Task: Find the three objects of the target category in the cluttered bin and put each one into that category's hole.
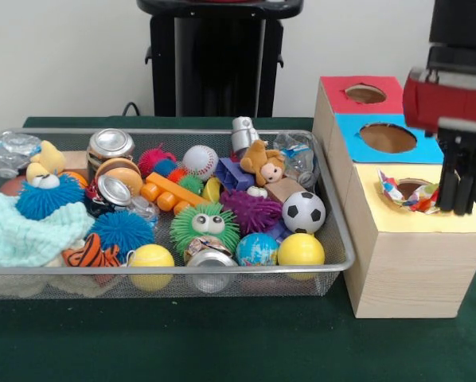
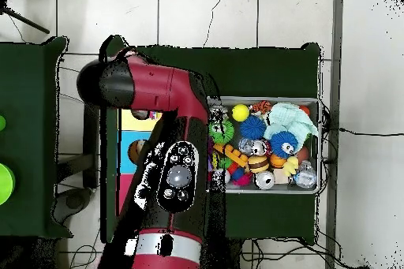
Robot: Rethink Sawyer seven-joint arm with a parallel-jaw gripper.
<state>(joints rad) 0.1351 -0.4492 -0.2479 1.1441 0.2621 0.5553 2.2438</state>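
**Claw hovering at the yellow hole, wrapper sitting in the opening**

The gripper (image 1: 458,208) is hanging over the yellow-topped section of the wooden box (image 1: 413,267), its two dark fingers (image 1: 446,185) pointing down at a slight tilt and standing close together with only a thin gap showing; they are pinching nothing that I can see. Just beside the tips, a crumpled multicoloured wrapper (image 1: 403,194) is lying half in the yellow hole (image 1: 413,188), its edges folding over the rim. Whether it is touching the fingers I cannot tell.

The wrapper is looking light, thin and crinkly, so it is likely springing back when pressed and sliding easily off smooth pads. A pinch on a bunched fold near its middle should be holding better than one on a loose corner.

Behind the yellow hole, the blue hole (image 1: 388,137) and red hole (image 1: 365,94) are lying open. To the side, the wire bin (image 1: 343,253) is sitting packed with balls, spiky toys, cans and a soft cloth. Everything is resting on a dark green tablecloth (image 1: 222,342), with a pale wall behind and a tiled floor showing in the overhead view.
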